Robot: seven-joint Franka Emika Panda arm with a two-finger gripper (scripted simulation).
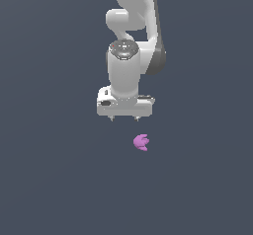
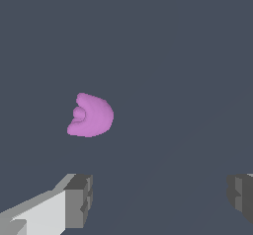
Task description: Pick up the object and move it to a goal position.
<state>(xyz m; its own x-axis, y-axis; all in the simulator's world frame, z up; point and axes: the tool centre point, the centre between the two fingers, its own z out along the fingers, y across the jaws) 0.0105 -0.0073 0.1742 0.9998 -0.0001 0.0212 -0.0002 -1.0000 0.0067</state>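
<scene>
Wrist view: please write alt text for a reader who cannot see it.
A small purple-pink lumpy object lies on a plain dark grey surface, untouched. The two grey fingertips of the open gripper show at the frame's edge, spread wide, with nothing between them.

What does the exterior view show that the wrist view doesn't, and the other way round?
Only the exterior view shows the white arm hanging over the floor, with the fingers as tiny tips, apart from the purple object.

Only the wrist view shows the fingers close up, grey pads spread wide with nothing between them, and the object's rounded, lobed shape.

Both show the object lying free on the dark grey floor.
</scene>
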